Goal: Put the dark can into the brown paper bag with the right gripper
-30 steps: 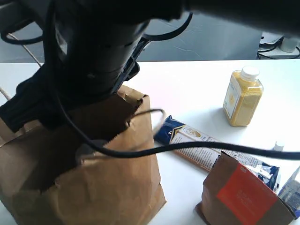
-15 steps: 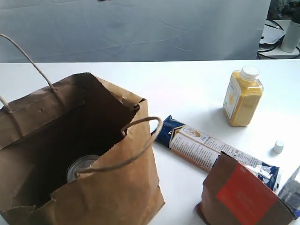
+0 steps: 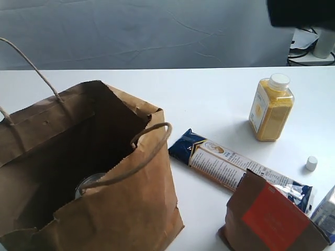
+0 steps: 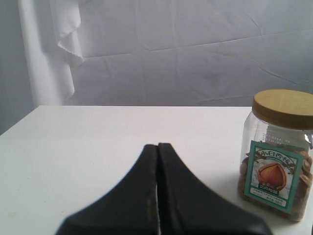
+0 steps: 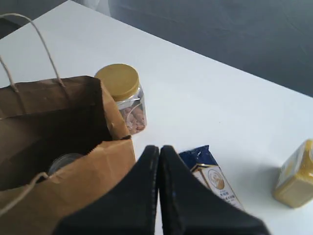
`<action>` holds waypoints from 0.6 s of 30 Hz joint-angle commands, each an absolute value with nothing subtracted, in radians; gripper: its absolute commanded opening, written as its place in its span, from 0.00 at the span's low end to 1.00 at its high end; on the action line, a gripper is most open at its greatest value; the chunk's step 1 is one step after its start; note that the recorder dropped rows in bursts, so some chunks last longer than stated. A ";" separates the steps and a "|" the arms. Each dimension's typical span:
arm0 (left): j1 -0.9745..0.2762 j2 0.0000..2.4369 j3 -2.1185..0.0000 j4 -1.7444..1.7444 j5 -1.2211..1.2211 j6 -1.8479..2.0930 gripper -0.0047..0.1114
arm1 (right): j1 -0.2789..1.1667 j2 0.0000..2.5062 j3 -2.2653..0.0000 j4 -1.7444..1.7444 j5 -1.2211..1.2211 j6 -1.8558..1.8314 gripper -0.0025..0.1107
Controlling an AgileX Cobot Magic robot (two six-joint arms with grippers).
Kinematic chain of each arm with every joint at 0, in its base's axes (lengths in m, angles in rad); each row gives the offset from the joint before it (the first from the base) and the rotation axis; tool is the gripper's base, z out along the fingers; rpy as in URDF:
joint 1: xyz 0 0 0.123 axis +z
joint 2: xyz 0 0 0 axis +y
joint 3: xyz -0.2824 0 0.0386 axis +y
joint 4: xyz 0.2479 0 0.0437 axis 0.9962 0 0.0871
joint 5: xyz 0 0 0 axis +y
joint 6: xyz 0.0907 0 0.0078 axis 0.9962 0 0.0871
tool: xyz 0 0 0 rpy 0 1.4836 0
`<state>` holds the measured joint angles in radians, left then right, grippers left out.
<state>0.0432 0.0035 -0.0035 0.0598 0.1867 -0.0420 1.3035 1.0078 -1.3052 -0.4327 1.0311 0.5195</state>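
Observation:
The brown paper bag stands open at the front left of the white table. Deep inside it only the shiny silver lid of the dark can shows; the can's body is hidden. In the right wrist view the lid sits inside the bag. My right gripper is shut on nothing, held above the table away from the bag. A dark part of the right arm shows at the exterior view's top right. My left gripper is shut and empty, low over the table.
A nut jar with a gold lid stands near the left gripper, behind the bag. A yellow bottle, a blue packet, a brown pouch with an orange-red label and a small white cap lie right of the bag.
The right arm, which covered the bag a second ago, has lifted out and moved off to the upper right. The can stays in the bag; the near handle has sagged a little.

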 commanded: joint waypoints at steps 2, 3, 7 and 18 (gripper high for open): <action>0.037 0.000 0.000 0.062 0.179 -0.046 0.04 | 1.107 0.788 -0.969 -0.327 0.824 0.550 0.02; 0.037 0.000 0.000 0.062 0.179 -0.046 0.04 | 1.061 0.746 -0.911 -0.309 0.792 0.550 0.02; 0.037 0.000 0.000 0.062 0.179 -0.046 0.04 | 0.894 0.606 -0.731 -0.240 0.679 0.503 0.02; 0.037 0.000 0.000 0.062 0.179 -0.046 0.04 | 0.443 0.336 -0.264 0.021 0.228 0.197 0.02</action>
<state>0.0432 0.0035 -0.0035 0.0598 0.1867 -0.0420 0.5053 0.3712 -0.3399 -0.0195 0.3159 0.2606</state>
